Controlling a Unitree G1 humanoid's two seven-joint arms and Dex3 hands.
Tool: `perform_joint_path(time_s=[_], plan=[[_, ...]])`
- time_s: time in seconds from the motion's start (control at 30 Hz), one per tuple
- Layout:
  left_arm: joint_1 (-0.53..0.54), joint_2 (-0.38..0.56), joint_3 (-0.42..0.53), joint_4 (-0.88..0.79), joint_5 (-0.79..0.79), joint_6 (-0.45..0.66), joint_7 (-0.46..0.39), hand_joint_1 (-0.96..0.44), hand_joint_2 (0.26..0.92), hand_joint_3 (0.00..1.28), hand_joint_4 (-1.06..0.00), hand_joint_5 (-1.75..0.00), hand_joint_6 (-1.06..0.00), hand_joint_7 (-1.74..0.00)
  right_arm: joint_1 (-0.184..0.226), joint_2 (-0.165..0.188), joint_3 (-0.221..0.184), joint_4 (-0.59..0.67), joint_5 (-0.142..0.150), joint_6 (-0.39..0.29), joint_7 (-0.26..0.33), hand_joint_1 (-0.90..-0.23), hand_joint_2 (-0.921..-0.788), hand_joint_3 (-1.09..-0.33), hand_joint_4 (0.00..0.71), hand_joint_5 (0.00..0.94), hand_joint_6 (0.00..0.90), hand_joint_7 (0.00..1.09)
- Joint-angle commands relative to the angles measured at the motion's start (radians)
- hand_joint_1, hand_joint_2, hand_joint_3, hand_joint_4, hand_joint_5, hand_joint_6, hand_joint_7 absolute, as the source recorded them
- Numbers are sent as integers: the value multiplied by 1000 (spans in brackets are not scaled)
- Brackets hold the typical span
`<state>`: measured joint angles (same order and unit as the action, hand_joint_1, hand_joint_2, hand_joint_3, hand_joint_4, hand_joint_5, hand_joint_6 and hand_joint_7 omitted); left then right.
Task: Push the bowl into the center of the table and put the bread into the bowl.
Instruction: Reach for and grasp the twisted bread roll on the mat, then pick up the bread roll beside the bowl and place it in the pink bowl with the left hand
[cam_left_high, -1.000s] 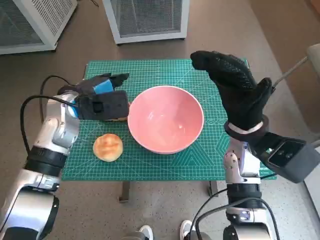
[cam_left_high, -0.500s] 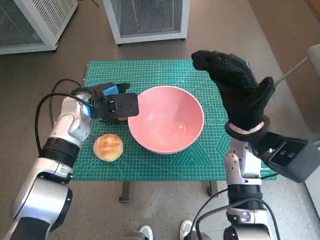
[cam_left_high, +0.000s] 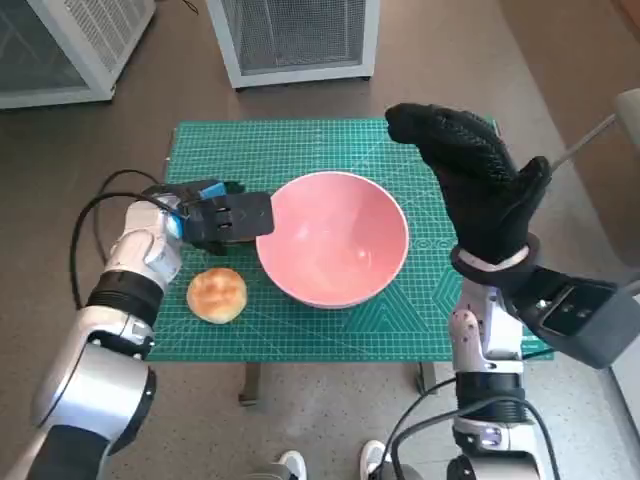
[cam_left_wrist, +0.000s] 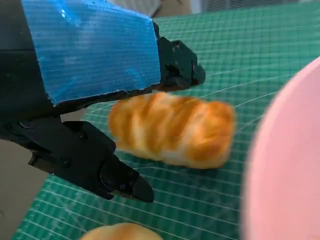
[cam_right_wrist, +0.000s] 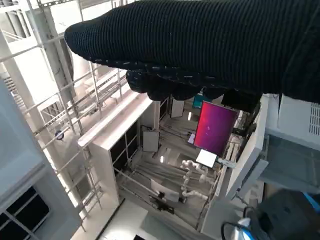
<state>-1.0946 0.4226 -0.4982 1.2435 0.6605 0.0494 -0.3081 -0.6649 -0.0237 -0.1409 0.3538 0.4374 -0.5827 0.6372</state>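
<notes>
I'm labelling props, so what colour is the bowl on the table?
The bowl is plain pink inside and out, clearest in the head view.

Pink bowl (cam_left_high: 333, 238) fills middle of tabletop (cam_left_high: 300, 150); bare green mat along far edge and far corners, open for passing. Left hand (cam_left_high: 225, 216) low just beside bowl's left rim, fingers (cam_left_wrist: 120, 177) straddling long bread loaf (cam_left_wrist: 172, 130); narrow gap between loaf and bowl wall. Round bun (cam_left_high: 216, 294) near front-left corner, near bowl. Right hand (cam_left_high: 475, 175) raised above right edge. Strip of mat free along front edge.
</notes>
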Motion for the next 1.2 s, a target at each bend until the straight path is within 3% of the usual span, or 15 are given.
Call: perform_joint_path(time_s=[0.03, 0.07, 0.17, 0.27, 0.37, 0.57, 0.87, 0.97, 1.2], plan=[[-21, 5, -7, 20, 8, -25, 29, 129, 874, 44, -640, -813, -612, -366, 18, 4, -1, -3, 13, 17, -6, -490, -921, -472, 245, 11, 15, 701], [-21, 6, -6, 22, 8, -27, 33, 82, 891, 63, -659, -984, -597, -626, 17, 4, -2, -3, 14, 18, -6, -490, -921, -472, 245, 11, 16, 700], [-21, 11, -3, 20, 4, -34, 39, 26, 911, 80, -690, -1172, -584, -946, 15, 4, -3, 3, 14, 16, -4, -491, -921, -468, 245, 11, 17, 699], [-20, 16, 1, 17, 0, -44, 45, 8, 917, 70, -732, -1081, -575, -1175, 12, 4, -3, 5, 13, 14, -5, -492, -921, -466, 246, 10, 18, 698], [-20, 23, 7, 12, -4, -57, 53, 2, 919, 65, -738, -1001, -592, -1286, 10, 6, -3, 7, 14, 14, -4, -492, -921, -467, 245, 10, 18, 698], [-18, 44, 18, 1, -11, -90, 81, 0, 920, 70, -711, -1003, -613, -1313, 8, 8, -3, 13, 19, 11, 3, -493, -921, -467, 245, 9, 18, 698], [-31, 89, 53, -38, -31, -140, 129, 0, 920, 75, -711, -1123, -591, -1220, 8, 5, -1, 15, 26, 9, 9, -494, -921, -467, 245, 8, 17, 698], [-34, 111, 81, -83, -48, -149, 137, 0, 920, 84, -674, -1100, -610, -1261, 7, 3, -1, 17, 27, 8, 10, -495, -921, -466, 246, 8, 17, 699], [-8, 153, 161, -231, -100, -153, 159, 1, 920, 62, -719, -1161, -615, -1150, 8, 0, 0, 18, 28, 3, 11, -496, -921, -465, 246, 7, 13, 697]])
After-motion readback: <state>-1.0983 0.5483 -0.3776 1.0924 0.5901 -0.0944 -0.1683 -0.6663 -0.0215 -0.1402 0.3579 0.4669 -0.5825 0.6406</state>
